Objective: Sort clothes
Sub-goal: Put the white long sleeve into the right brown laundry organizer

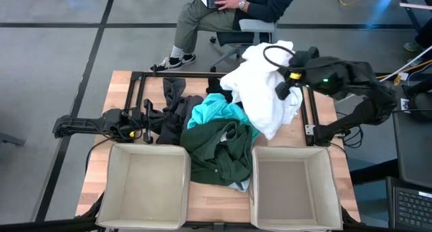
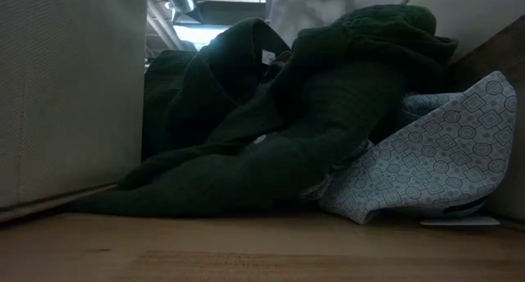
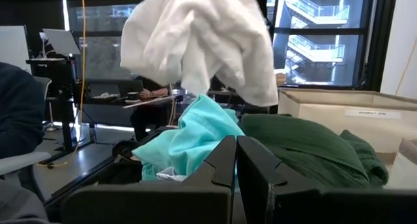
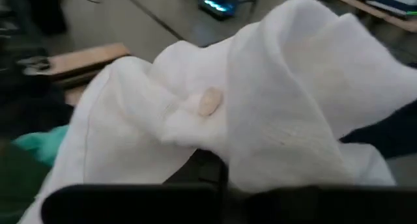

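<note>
The clothes lie heaped mid-table: a black and dark grey garment [image 1: 174, 104], a turquoise one [image 1: 216, 112], a dark green one [image 1: 219, 148] and a pale patterned blue one [image 2: 443, 159] under its near edge. My right gripper [image 1: 285, 83] is up over the far right of the pile, shut on a white garment [image 1: 260, 90]. At the table's left edge, my left gripper [image 3: 236, 160] rests shut and level, pointing at the pile and holding nothing. My right gripper holds a bunched fold of the white garment [image 4: 215, 142], several layers; the cloth drapes over the fingertips and hides the exact place. The fingers slant downward from the table's right side. The garment hangs slack below them [image 3: 202, 48], its lowest tip just above the turquoise garment [image 3: 195, 129].
Two beige fabric bins stand at the near edge, one on the left [image 1: 116, 185] and one on the right [image 1: 324, 185], with the green garment between them. A black frame [image 1: 138, 90] runs round the table's far half. A person sits on a chair [image 1: 229, 9] beyond the far edge.
</note>
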{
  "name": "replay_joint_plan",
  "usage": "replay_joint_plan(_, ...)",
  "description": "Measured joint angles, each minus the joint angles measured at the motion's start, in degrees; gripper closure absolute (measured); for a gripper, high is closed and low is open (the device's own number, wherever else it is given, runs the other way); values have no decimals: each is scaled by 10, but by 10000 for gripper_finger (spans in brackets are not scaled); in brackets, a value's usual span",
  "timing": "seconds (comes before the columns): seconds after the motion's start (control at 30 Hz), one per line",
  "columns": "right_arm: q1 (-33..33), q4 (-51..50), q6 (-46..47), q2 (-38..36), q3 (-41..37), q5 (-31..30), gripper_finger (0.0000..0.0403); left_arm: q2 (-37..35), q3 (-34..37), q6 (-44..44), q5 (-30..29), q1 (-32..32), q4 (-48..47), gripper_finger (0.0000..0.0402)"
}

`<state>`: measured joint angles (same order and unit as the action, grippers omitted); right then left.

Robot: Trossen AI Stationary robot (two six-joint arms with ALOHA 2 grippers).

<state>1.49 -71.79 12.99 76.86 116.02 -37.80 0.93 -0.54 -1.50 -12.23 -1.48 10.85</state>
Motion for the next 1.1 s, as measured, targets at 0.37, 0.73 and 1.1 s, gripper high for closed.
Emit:
replay_joint_plan(0.37, 118, -18, 38, 1, 83, 13, 374, 0, 0, 0, 0, 0, -23, 396)
replay_joint_plan(0.73, 223, -15, 135, 2, 153, 26, 374, 0, 0, 0, 0, 0, -25, 396)
replay_joint_plan(1.1, 335, -12, 219, 17, 156, -2, 373, 0, 0, 0, 0, 0, -26, 396)
